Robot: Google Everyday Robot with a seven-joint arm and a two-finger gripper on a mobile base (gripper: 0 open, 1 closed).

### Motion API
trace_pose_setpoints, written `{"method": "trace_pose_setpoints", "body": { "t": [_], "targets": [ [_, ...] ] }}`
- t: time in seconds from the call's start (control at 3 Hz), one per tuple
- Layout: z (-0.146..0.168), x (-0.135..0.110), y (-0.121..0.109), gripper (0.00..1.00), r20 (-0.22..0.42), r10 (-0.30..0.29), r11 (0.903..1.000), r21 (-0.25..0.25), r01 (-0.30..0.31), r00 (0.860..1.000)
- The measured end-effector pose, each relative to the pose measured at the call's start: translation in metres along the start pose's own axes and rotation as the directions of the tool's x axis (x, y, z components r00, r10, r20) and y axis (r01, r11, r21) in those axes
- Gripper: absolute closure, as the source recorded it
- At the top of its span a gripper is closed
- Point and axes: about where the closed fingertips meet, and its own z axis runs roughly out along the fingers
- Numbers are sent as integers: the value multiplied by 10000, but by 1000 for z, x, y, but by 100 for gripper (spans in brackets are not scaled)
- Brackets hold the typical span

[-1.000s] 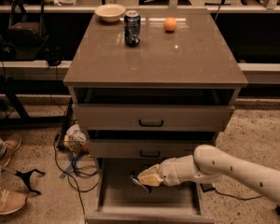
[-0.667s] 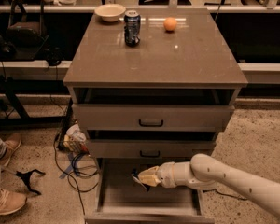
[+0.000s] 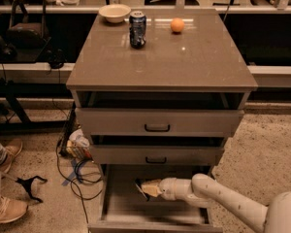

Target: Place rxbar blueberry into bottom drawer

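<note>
The bottom drawer (image 3: 120,205) is pulled out wide, and its bare floor shows. My gripper (image 3: 146,188) reaches in from the right, low over the middle of the drawer floor. Its tan fingers are opening around the rxbar blueberry (image 3: 140,190), a small dark flat bar sticking out at the fingertips. The bar hangs just above the drawer floor; I cannot tell whether it touches. My white arm (image 3: 223,200) runs off to the lower right.
The two upper drawers (image 3: 157,123) (image 3: 156,155) with black handles stand slightly open above my gripper. On the cabinet top are a dark blue soda can (image 3: 137,29), an orange (image 3: 177,25) and a bowl (image 3: 115,12). Cables (image 3: 77,166) and a person's shoes (image 3: 7,208) lie on the left floor.
My gripper has moved a little to the left and down inside the bottom drawer, now letting go of the bar.
</note>
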Motion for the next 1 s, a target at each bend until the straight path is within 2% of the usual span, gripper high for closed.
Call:
{"method": "trace_pose_setpoints", "body": {
  "t": [0.33, 1.0],
  "targets": [
    [25, 30, -27, 51, 38, 648, 9978, -110, -648, 9979],
    [32, 45, -40, 4, -9, 944, 9955, 24, -944, 9955]
  ]
}}
